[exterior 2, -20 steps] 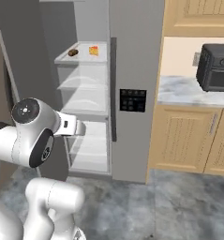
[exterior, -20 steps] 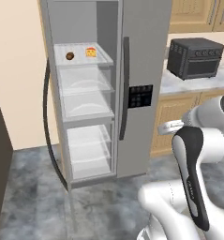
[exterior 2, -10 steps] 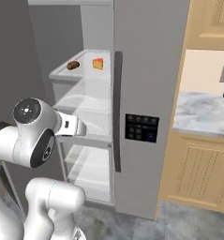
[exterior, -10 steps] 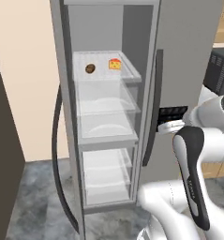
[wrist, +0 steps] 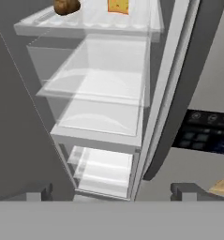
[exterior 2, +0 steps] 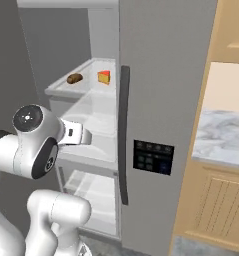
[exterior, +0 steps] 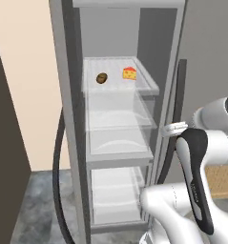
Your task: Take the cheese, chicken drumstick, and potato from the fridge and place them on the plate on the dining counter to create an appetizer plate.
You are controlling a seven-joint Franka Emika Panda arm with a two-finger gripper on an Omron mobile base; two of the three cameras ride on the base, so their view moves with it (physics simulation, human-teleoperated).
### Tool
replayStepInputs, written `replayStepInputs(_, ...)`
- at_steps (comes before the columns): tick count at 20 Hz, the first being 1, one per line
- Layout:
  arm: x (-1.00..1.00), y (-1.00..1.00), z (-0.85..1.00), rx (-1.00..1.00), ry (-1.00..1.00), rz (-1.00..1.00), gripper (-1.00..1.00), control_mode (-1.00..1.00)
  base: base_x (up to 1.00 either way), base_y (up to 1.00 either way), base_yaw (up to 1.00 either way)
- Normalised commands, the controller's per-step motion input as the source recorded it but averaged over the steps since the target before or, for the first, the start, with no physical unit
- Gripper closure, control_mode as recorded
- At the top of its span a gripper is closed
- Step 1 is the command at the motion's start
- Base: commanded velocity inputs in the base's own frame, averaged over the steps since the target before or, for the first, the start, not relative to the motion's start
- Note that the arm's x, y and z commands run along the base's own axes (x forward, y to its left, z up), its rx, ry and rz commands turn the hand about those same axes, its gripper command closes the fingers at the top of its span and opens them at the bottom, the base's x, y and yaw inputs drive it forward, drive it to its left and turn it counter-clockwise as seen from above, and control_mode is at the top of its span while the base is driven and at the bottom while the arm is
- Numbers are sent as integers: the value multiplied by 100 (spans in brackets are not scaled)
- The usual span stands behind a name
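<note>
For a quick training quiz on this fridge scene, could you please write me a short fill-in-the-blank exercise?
1. The cheese lies on the ____ shelf of the fridge.
2. The brown food piece lies to the ____ of the cheese in both base views.
3. The black dispenser panel sits on the fridge ____.
4. The colour of the cheese's rind face is ____.

Missing words: top; left; door; red
</note>
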Motion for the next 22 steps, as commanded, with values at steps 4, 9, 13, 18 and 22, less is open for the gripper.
replayStepInputs(4, 0, 0, 0, 0, 0, 0, -100, 100, 83, 4, 4)
replayStepInputs(9, 0, 0, 0, 0, 0, 0, -100, 100, 84, 3, 0)
replayStepInputs(13, 0, 0, 0, 0, 0, 0, -100, 100, 57, 29, 0)
replayStepInputs(18, 0, 0, 0, 0, 0, 0, -100, 100, 26, 12, 0)
replayStepInputs(22, 1, 10, -2, 0, 0, -1, -100, -100, 4, 4, 0)
